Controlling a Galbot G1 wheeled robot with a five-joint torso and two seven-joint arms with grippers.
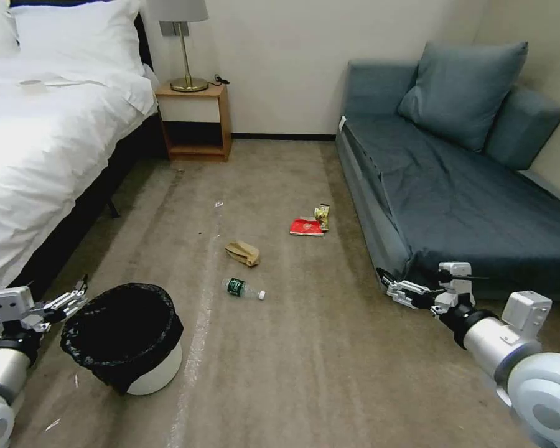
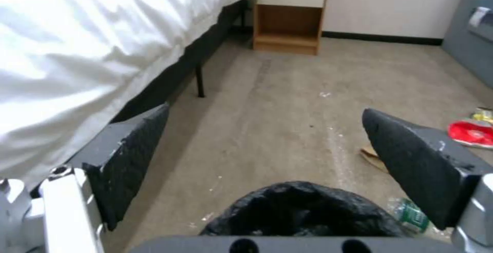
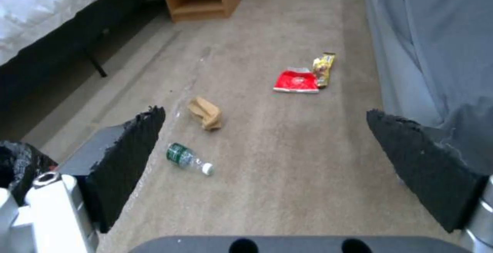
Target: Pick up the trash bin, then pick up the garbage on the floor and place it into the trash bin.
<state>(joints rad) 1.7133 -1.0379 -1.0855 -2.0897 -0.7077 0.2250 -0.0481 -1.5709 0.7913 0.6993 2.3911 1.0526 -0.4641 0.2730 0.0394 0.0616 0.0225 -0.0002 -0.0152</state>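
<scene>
Now, on the left, the left hand (image 1: 74,298) hovers just beside the near-left rim of the trash bin (image 1: 124,339), with its fingers (image 2: 128,160) wide apart and nothing between them. The bin stands upright on the floor (image 1: 330,373), close to the bed (image 1: 43,137). It is small, made of white plastic, and looks light and stiff. The black bag (image 2: 303,210) folded over its top is soft and likely slippery. I think the best place to hold is the rim, one finger inside and one outside, pinching wall and bag together so it does not slide.

A bit to the right, near the middle of the floor, lies the bottle (image 1: 242,289) on its side. It is round and smooth, so it may roll; holding it across its middle seems best. Just past it, farther away, sits the brown paper bag (image 1: 243,252). It looks crumpled, light and soft, easy to squash.

Farther right and farther away lie the red packet (image 1: 307,226) and the gold wrapper (image 1: 322,216), touching each other near the sofa (image 1: 466,205). Both look thin and flat, so hard to get under.

On the right, the right hand (image 1: 389,286) waits above the floor by the sofa's corner, fingers (image 3: 128,160) spread apart, empty.
</scene>
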